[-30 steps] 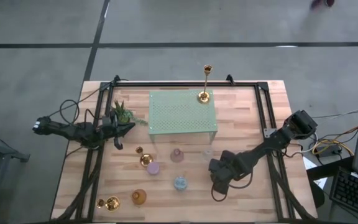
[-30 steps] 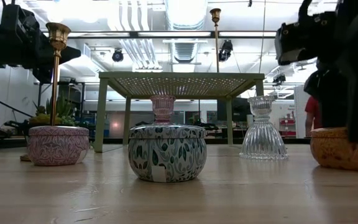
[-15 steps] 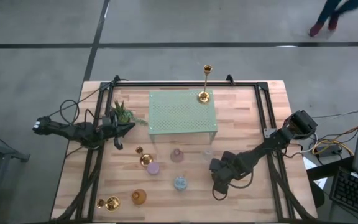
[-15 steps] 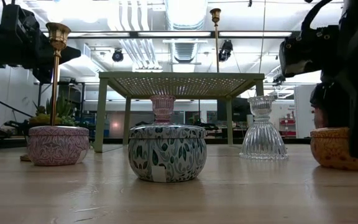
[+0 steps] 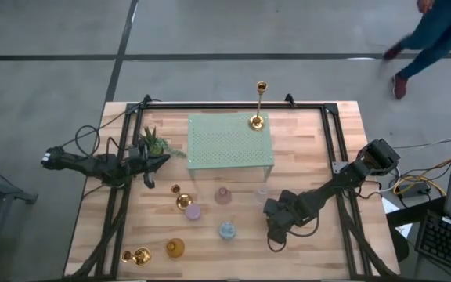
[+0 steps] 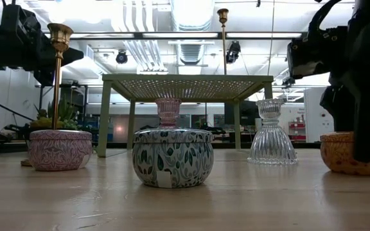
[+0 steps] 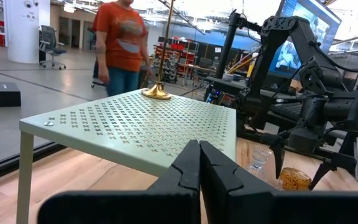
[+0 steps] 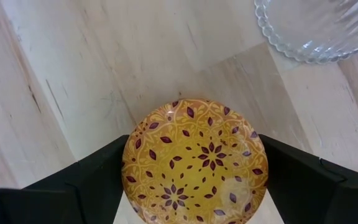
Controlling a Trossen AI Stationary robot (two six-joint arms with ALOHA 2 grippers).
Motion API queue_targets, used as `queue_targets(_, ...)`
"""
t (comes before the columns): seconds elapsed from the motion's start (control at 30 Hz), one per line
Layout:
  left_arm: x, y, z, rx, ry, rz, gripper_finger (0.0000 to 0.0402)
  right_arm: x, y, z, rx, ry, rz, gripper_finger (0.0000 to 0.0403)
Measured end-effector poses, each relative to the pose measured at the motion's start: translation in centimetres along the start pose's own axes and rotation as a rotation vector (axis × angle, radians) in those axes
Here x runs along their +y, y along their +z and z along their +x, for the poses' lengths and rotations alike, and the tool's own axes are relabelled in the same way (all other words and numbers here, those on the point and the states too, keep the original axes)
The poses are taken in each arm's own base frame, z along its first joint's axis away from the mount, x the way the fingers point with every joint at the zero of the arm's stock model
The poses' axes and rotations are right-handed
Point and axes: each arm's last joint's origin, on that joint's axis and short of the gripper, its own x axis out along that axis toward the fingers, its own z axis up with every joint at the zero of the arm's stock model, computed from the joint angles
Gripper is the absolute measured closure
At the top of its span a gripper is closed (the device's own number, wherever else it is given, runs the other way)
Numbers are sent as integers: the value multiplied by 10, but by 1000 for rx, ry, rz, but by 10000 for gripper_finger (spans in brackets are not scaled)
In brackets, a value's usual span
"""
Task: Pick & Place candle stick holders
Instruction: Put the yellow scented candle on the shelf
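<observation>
My right gripper (image 5: 275,233) is open and points down over a squat orange patterned holder (image 8: 194,165). Its two fingers (image 8: 98,177) stand on either side of the holder, which sits on the table (image 6: 339,154). My left gripper (image 5: 163,162) is shut and empty, held above the table beside a potted plant (image 5: 153,143). One gold candlestick (image 5: 257,120) stands on the pale green perforated stand (image 5: 229,145). A second (image 5: 181,200) and a third (image 5: 137,255) stand on the table. Clear (image 6: 272,131), blue (image 6: 172,157), pink (image 6: 60,149), pink glass (image 5: 223,195) and amber (image 5: 175,248) holders sit on the table. My right gripper's fingers come from above and lie close against the orange holder's two opposite sides (image 8: 129,186). I cannot tell whether they touch it. The holder rests flat on the table.
A black frame rail (image 5: 331,141) runs around the tabletop. The clear glass holder (image 8: 316,25) stands just beyond the orange one. A person walks on the floor past the table's far right corner (image 5: 437,31).
My right gripper has sunk a little around the orange holder, which has stayed in place on the table. A person has moved across the floor beyond the far right corner.
</observation>
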Motion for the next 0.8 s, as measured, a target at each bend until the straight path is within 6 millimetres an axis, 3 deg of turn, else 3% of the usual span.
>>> queue_targets(0.5,0,0,0,0,0,0,399,7,5,-5,-9,28,5,106)
queue_targets(0.8,0,0,0,0,0,0,399,7,5,-6,7,40,23,100)
